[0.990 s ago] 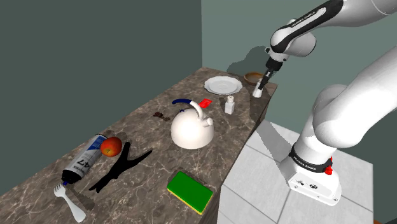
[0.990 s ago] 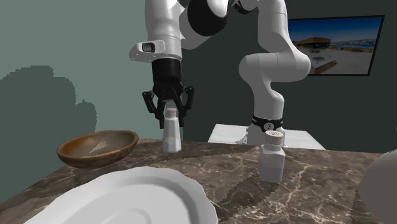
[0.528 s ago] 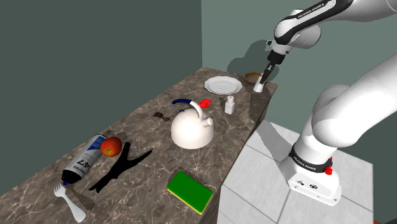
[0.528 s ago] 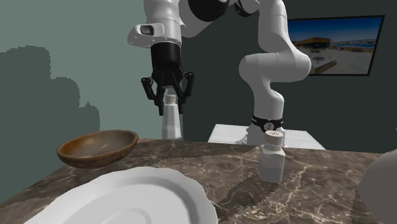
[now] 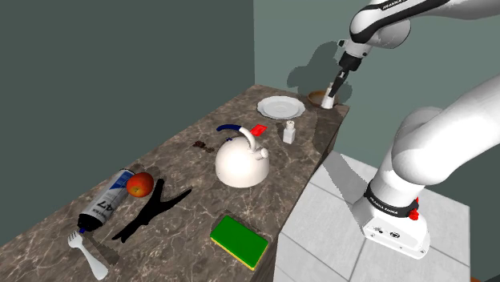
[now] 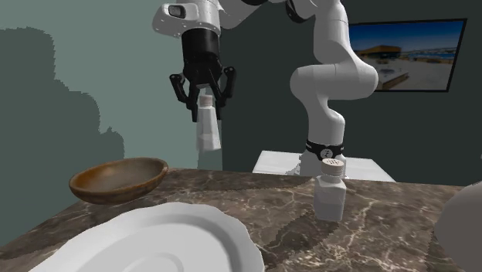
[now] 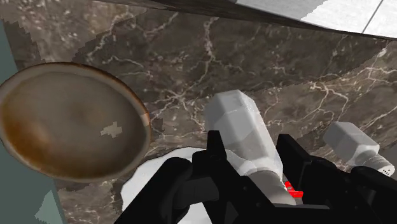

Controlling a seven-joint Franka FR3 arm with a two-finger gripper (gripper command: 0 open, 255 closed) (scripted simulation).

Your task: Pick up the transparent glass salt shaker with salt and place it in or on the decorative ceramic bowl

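Observation:
My black gripper (image 6: 205, 104) is shut on the top of a pale, faceted salt shaker (image 6: 207, 130), which hangs in the air above the marble counter. In the shoulder view the gripper (image 5: 334, 86) holds the shaker (image 5: 328, 100) at the counter's far end, beside the brown bowl (image 5: 317, 97). The second exterior view puts the bowl (image 6: 119, 179) lower and to the left of the shaker. In the wrist view the fingers (image 7: 219, 154) clasp the shaker (image 7: 242, 127), with the bowl (image 7: 70, 124) beside it on the counter.
A second shaker (image 6: 331, 188) stands on the counter, and a white plate (image 5: 280, 106) lies near the bowl. Further along are a white kettle (image 5: 243, 160), a green sponge (image 5: 239, 239), an apple (image 5: 139, 184), a can (image 5: 105, 200) and a fork (image 5: 88, 252).
The gripper has risen with the salt shaker in it, lifting it off the counter, and has drifted a little toward the bowl. Everything else has stayed put.

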